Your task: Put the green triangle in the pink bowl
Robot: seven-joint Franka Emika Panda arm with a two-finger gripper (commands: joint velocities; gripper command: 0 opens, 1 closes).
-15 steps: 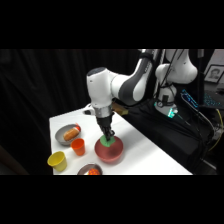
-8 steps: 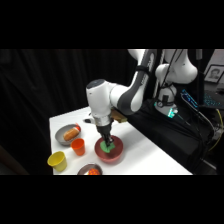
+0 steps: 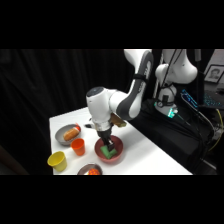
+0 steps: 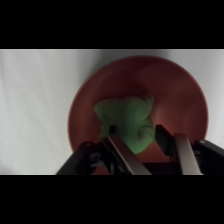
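Note:
The pink bowl point(image 3: 119, 153) sits near the middle of the white table point(image 3: 150, 157). My gripper point(image 3: 106, 144) reaches down into it from above. The green triangle point(image 3: 108, 150) rests low inside the bowl, between my two fingers. In the wrist view the green triangle point(image 4: 127, 117) lies against the floor of the pink bowl point(image 4: 180, 90), and my gripper point(image 4: 138, 139) is opening around its near part, one finger on each side.
A grey metal bowl with orange food point(image 3: 67, 134) stands at the left. An orange cup point(image 3: 77, 146) and a yellow cup point(image 3: 57, 160) stand left of the pink bowl. A second metal bowl point(image 3: 91, 171) is at the front edge.
The arm has come down and a little toward the front, carrying the green triangle from above the pink bowl's rim into the bowl.

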